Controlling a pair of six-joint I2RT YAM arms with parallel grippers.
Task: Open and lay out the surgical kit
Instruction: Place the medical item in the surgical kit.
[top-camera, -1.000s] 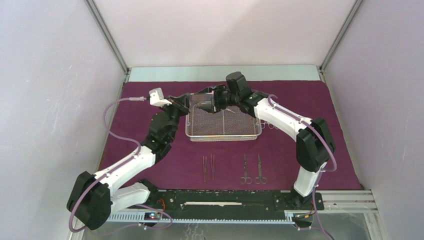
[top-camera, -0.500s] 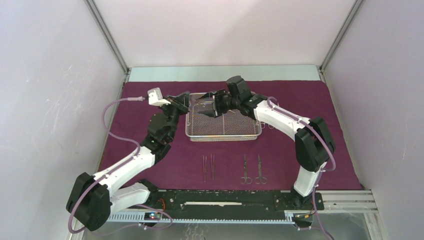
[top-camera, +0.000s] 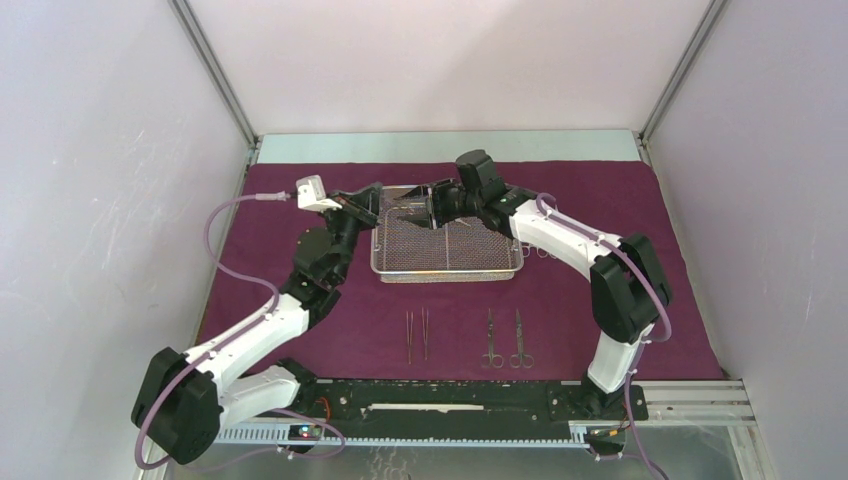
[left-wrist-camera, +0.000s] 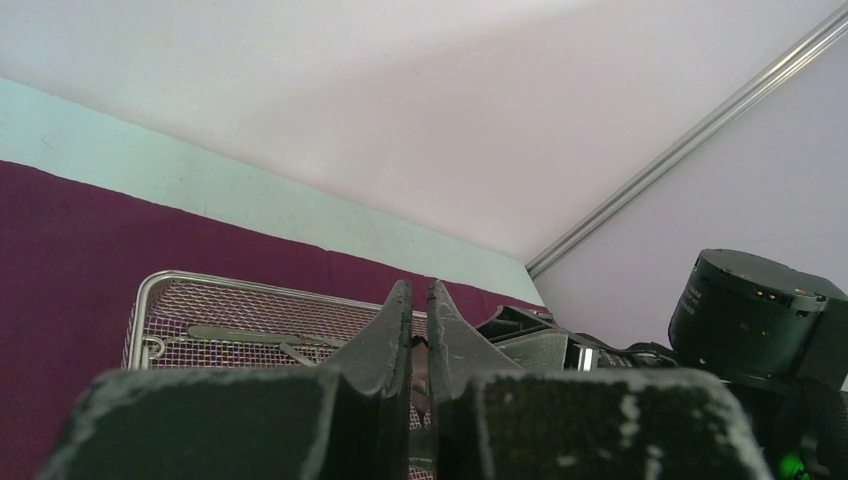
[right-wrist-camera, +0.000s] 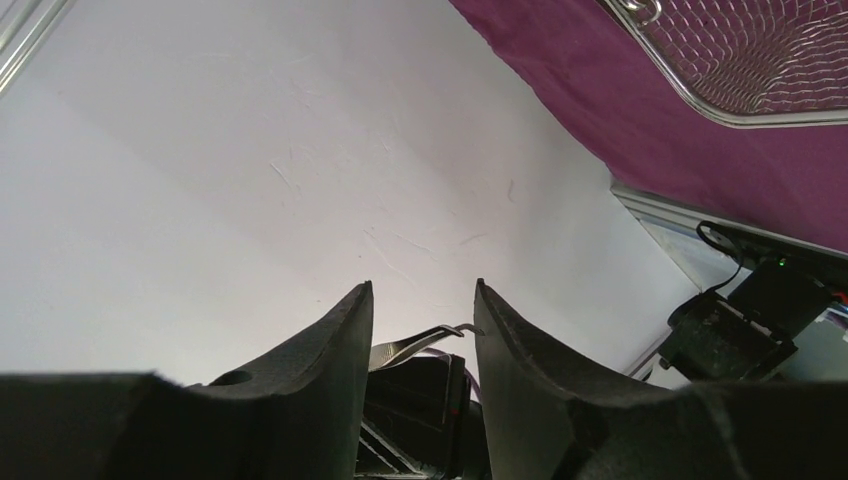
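Left tool (left-wrist-camera: 420, 290) pressed together beside mesh tray (top-camera: 470, 255), frame centre. Right tool (right-wrist-camera: 422, 287) spread around slim steel instrument (right-wrist-camera: 415, 347), not yet pinched; it could be dropped if clamped off-centre.

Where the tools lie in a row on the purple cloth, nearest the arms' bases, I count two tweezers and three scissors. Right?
Not quite: that row holds two scissors, not three. The overhead view shows them lying beside the two tweezers on the purple cloth.
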